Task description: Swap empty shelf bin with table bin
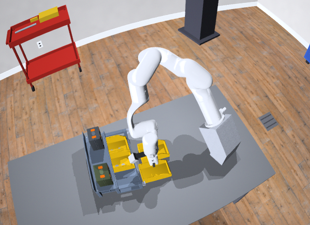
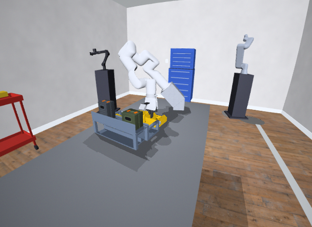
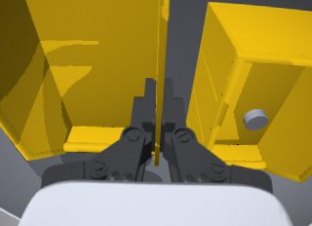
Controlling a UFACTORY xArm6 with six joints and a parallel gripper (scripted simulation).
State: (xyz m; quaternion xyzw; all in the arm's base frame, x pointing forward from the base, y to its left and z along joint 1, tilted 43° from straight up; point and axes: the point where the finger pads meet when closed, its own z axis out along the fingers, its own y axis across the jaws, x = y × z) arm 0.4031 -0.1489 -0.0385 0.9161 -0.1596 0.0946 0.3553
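Note:
My gripper (image 3: 158,94) is shut on the thin side wall of the empty yellow bin (image 3: 93,65). In the top view the gripper (image 1: 153,164) points straight down at the far wall of this bin (image 1: 155,172), which is low at the table, just in front of the shelf (image 1: 112,162). A second yellow bin (image 1: 161,148) stands beside it on the table, partly hidden by the arm. The wrist view shows this bin (image 3: 253,85) with a grey round part (image 3: 255,119) inside. The shelf's near front place (image 1: 128,178) holds no bin.
Two more yellow bins (image 1: 116,143) (image 1: 122,163) sit in the shelf. A black box (image 1: 94,138) and a green box (image 1: 102,174) stand on its rear row. The robot's base block (image 1: 220,140) is on the table to the right.

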